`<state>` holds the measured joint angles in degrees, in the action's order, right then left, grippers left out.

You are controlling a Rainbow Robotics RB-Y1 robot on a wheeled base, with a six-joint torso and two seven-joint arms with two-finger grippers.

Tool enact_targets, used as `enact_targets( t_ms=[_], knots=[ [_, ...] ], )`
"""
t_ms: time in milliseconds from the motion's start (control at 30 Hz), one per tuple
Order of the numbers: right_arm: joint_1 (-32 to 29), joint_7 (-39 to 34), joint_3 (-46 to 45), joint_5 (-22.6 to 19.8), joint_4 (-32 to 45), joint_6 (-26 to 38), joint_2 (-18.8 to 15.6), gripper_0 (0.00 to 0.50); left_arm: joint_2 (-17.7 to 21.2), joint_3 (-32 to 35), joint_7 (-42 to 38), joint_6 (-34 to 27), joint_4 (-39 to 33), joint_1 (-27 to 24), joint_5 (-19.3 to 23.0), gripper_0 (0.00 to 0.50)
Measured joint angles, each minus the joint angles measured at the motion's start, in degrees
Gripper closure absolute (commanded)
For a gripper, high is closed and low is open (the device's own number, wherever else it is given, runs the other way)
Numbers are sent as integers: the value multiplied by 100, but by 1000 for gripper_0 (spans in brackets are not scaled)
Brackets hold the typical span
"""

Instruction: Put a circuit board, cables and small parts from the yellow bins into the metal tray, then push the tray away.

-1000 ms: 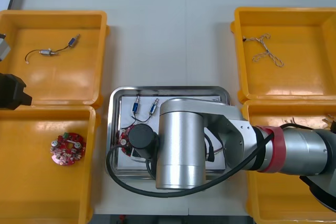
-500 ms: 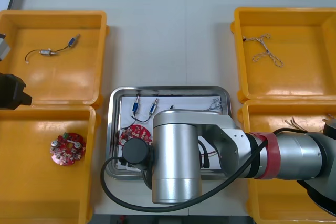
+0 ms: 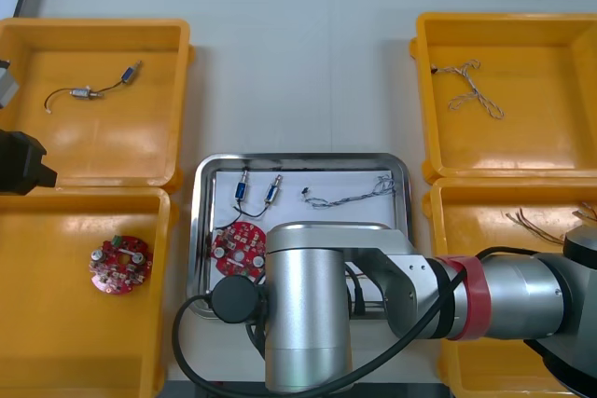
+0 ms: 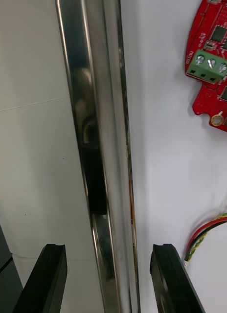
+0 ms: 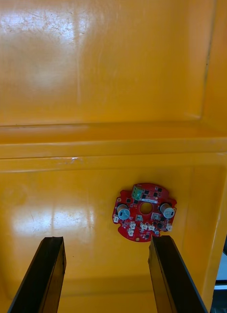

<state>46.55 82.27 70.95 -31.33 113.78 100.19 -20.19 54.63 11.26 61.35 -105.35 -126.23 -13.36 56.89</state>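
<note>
Light table [image 3: 308, 72] is bearing the tray [image 4: 91, 98], its rim sitting between wide-apart fingers of the right gripper [image 4: 107, 249]; the left gripper [image 5: 106, 242], equally wide, is hovering over a board [image 5: 144, 218] in a bin [image 5: 69, 210].

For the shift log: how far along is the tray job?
Done: the metal tray holds a red circuit board, twisted cable, red and yellow cable and small metal parts. In hand: the right gripper, open, straddles the tray's rim. To do: pushing the tray away. The left gripper waits open over the left yellow bins.
</note>
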Motion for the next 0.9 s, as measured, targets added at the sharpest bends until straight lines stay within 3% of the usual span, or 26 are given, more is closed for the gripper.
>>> enact_targets(
  t_ms=[900],
  knots=[
    [-323,6,242,499,-427,-226,106,0,0,0,0,0,0,0,0,0]
  ],
)
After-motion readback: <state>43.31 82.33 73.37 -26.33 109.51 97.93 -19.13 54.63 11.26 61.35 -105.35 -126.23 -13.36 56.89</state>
